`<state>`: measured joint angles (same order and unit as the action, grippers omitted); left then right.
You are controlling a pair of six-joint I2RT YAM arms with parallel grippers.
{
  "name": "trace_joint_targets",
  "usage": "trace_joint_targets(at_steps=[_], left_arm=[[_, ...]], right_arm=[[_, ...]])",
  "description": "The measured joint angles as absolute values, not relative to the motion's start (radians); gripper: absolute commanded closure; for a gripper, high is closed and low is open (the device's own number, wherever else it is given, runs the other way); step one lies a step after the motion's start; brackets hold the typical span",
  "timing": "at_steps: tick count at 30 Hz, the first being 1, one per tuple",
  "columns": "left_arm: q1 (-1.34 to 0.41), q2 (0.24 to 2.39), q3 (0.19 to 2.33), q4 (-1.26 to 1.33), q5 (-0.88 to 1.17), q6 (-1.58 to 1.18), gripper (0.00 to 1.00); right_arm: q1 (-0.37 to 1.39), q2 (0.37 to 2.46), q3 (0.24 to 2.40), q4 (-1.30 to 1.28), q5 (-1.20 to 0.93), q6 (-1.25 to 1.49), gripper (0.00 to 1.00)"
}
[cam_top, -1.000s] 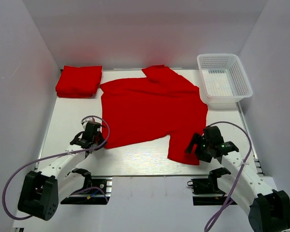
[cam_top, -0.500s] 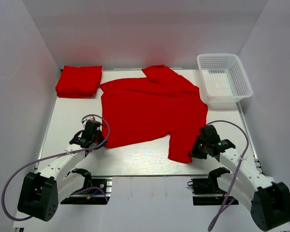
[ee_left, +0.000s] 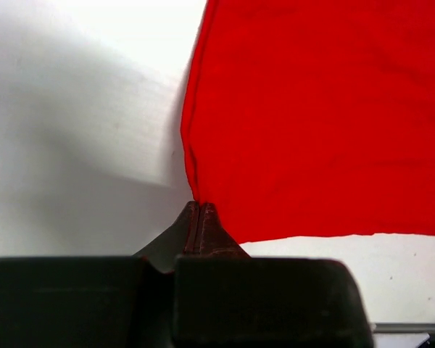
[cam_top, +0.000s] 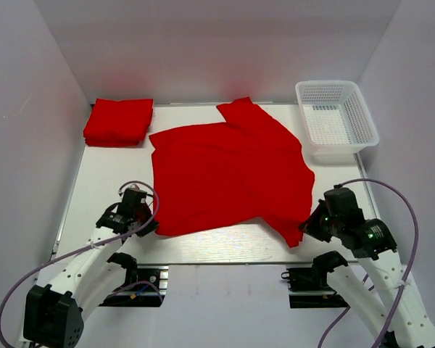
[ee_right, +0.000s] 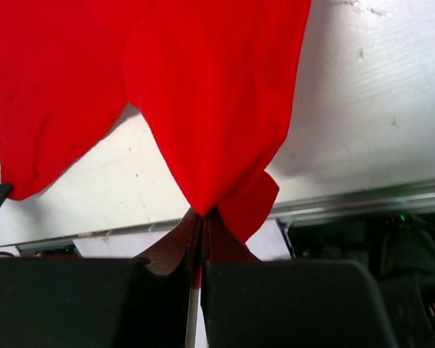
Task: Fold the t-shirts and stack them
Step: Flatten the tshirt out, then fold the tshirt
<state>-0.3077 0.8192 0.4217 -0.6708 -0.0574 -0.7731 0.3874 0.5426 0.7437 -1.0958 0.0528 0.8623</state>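
Across the middle of the bench a red t-shirt lies spread. The left hand is pinched tight on its near-left corner, and the right hand on its near-right corner (cloth there lifted off the surface). Folded red t-shirts sit far left, a white mesh basket far right.

This looks like a robotics lab, a closed test cell and not a home. Plain white walls stand beyond the jaws and on both sides of them, around a white tabletop. Behind the jaws, the left arm and the right arm are bolted near a metal frame, and purple-grey cables loop from them.
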Motion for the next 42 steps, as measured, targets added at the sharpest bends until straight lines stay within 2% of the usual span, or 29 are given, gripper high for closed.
trace_joint_targets(at_steps=[7,15,25,42], left_arm=[[-0.311,0.771,0.450,-0.777,-0.037,-0.820,1.00],[-0.311,0.762,0.525,-0.735,-0.067,-0.839,1.00],[-0.310,0.974,0.632,-0.630,-0.204,-0.850,1.00],[-0.270,1.220,0.778,-0.537,-0.331,-0.846,1.00]], right_arm=[[0.387,0.560,0.760,-1.162,0.051,0.836,1.00],[0.387,0.709,0.627,-0.961,0.030,0.747,1.00],[0.386,0.981,0.707,-0.649,0.098,0.624,1.00],[0.341,1.239,0.929,-0.410,0.252,0.500,1.00]])
